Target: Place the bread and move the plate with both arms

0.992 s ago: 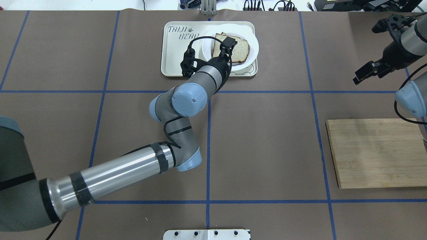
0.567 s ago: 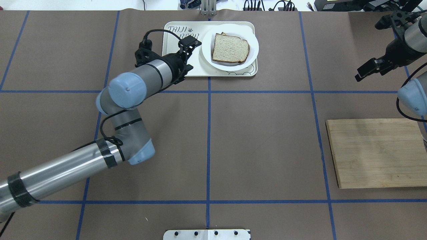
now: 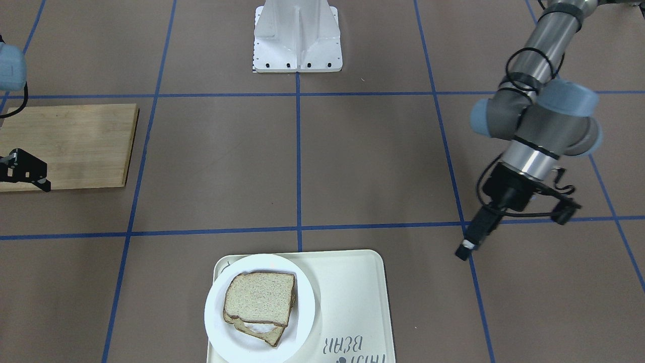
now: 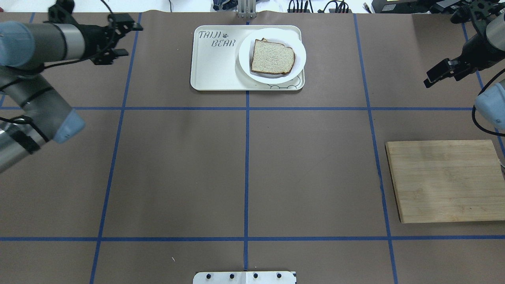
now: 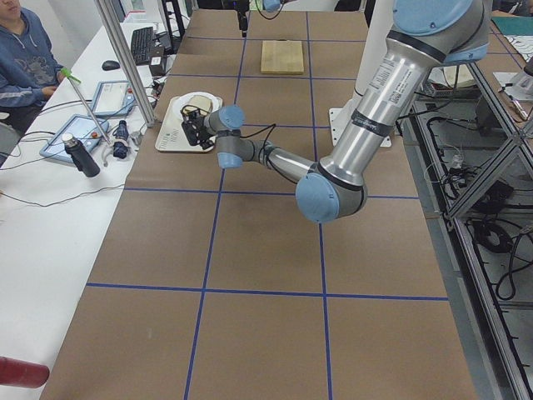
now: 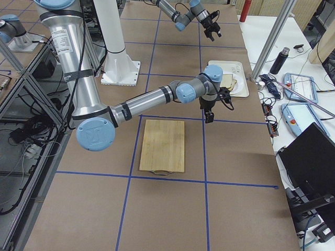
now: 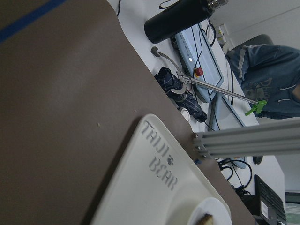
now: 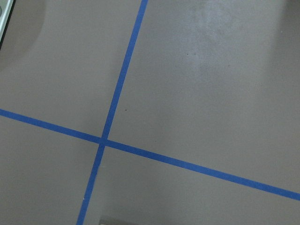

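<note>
Two slices sit stacked on the plate (image 3: 306,302) in the front view. The bread (image 3: 259,296) is the top one, lying flat over another slice (image 3: 272,337). The plate rests on a cream tray (image 3: 352,287), at the end away from the writing. The left arm (image 3: 534,128) hangs over the bench (image 3: 373,161), well apart from the tray, slanting down. A wooden board (image 3: 75,143) lies far off to the other side, and only bits of the right arm (image 3: 11,65) show there.

From overhead, the left jaws are spread apart and hold nothing, well away from the tray. The right jaws hover beyond the board; I cannot tell if they are apart or together.

From the left side, a person in blue (image 5: 21,50) sits by the bench.

From the right side, the right arm reaches out between board and tray, its tip pointing down.

The left wrist view shows the tray corner with "TAIJI BEAR", a bit of plate and crust, and a black bottle (image 7: 183,18).

The right wrist view shows brown bench, blue tape lines (image 8: 117,93) and a bit of the tray's edge.
</note>
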`<state>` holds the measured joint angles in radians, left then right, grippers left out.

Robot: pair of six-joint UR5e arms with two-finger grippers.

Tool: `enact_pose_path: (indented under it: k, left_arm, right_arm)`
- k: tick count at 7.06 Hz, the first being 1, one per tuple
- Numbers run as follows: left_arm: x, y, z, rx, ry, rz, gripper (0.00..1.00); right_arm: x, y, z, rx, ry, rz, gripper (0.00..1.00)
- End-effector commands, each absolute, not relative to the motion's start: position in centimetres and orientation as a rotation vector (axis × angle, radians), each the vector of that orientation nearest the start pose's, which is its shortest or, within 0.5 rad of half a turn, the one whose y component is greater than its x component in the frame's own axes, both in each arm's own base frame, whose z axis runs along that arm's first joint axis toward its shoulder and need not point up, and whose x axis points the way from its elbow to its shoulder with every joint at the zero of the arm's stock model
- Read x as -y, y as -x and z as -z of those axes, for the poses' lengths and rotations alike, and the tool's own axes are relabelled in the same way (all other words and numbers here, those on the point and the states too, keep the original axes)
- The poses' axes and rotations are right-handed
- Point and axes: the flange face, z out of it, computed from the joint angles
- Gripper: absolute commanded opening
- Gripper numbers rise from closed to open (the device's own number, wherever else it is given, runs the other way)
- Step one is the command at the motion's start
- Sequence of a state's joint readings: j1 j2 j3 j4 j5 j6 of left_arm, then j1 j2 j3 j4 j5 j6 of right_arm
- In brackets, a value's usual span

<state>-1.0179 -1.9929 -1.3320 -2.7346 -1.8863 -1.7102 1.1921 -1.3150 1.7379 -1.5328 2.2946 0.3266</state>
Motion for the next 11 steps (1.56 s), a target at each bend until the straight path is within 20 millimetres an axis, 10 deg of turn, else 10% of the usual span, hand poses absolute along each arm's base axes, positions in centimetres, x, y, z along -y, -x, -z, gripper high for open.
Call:
enact_pose_path:
  k: [1,5,7,10,11]
  left_arm:
    - [62.8,-13.4,-49.8,-1.094,-0.478,0.572,0.99]
    - [64.0,-4.2,-53.7,-0.657,-0.439,0.043,0.99]
    - [61.3,0.6,-50.6,-0.813,-0.192,-0.038,0.99]
    - [52.6,0.9,-50.0,-0.816,-0.179,-0.087,0.99]
    - [52.7,0.9,-48.9,-0.811,-0.197,-0.088,0.99]
  right_arm:
    - [57.6,15.2,-43.0,0.791,-0.186,0.207,1.00]
    - [58.2,14.5,-42.9,0.784,-0.176,0.187,1.00]
    - [58.5,12.9,-43.3,0.775,-0.157,0.153,1.00]
    - [58.6,10.2,-46.2,0.704,-0.090,0.146,1.00]
    - [58.5,10.2,-45.9,0.715,-0.091,0.147,1.00]
